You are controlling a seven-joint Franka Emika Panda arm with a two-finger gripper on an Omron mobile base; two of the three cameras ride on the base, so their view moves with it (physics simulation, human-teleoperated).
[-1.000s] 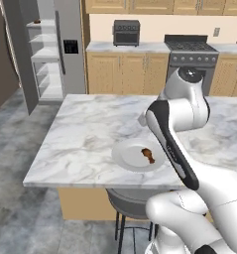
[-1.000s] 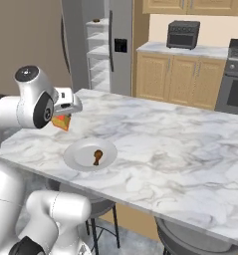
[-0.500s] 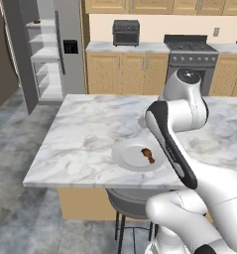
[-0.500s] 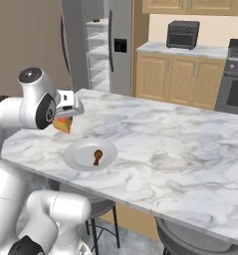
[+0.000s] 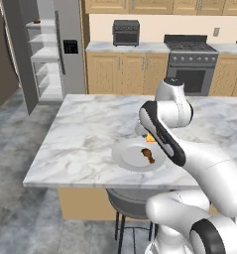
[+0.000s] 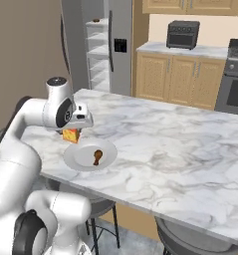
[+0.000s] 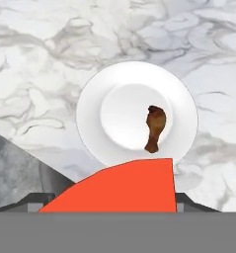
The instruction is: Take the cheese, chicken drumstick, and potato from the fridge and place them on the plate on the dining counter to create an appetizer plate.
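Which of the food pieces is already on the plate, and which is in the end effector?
The dark brown chicken drumstick lies on the plate. The yellow-orange cheese with the red face is held in the end effector, above the plate's edge.

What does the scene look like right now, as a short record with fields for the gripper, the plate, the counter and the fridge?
gripper: shut on the cheese, held above the near edge of the plate
plate: on the dining counter, holding the chicken drumstick
dining counter: white marble top
fridge: door open, white shelves showing
potato: not on the plate yet
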